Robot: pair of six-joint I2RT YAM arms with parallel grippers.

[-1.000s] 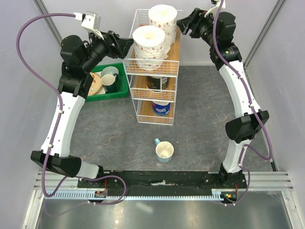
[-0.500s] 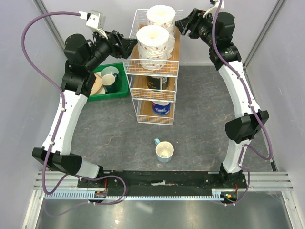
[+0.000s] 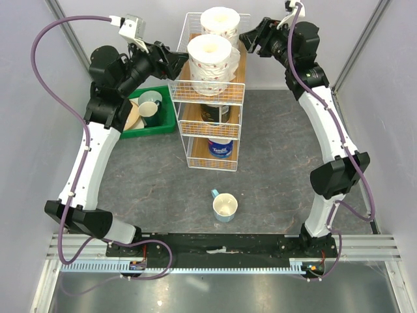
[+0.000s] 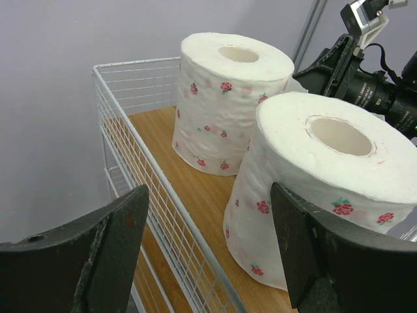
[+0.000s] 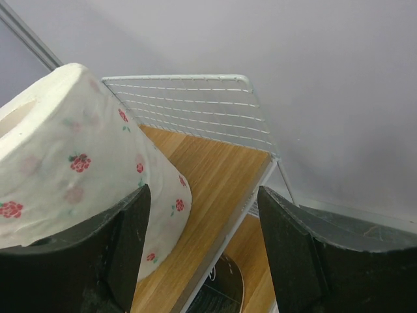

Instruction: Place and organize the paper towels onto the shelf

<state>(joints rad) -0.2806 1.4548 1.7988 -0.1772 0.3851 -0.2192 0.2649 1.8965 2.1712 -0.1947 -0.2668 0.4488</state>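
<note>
The shelf [image 3: 195,83] stands at the back centre. Two white flower-patterned paper towel rolls stand on its top board, one near [image 3: 210,55] and one far [image 3: 220,23]. A dark can [image 3: 215,112] is on the middle tier and a blue can [image 3: 220,148] on the bottom tier. My left gripper [image 3: 174,62] is open at the top tier's left rim [image 4: 163,189], the near roll [image 4: 326,182] by its right finger [image 4: 306,248]. My right gripper [image 3: 251,36] is open and empty at the top tier's right side, beside the far roll [image 5: 71,163].
A green tray [image 3: 166,124] of dishes sits left of the shelf under my left arm. A pale blue cup [image 3: 225,207] stands on the grey table in front of the shelf. Grey walls close in behind and at both sides.
My left gripper has moved right, up to the shelf's rim, and the near roll on top has shifted a little to the right. My right gripper has barely moved.
</note>
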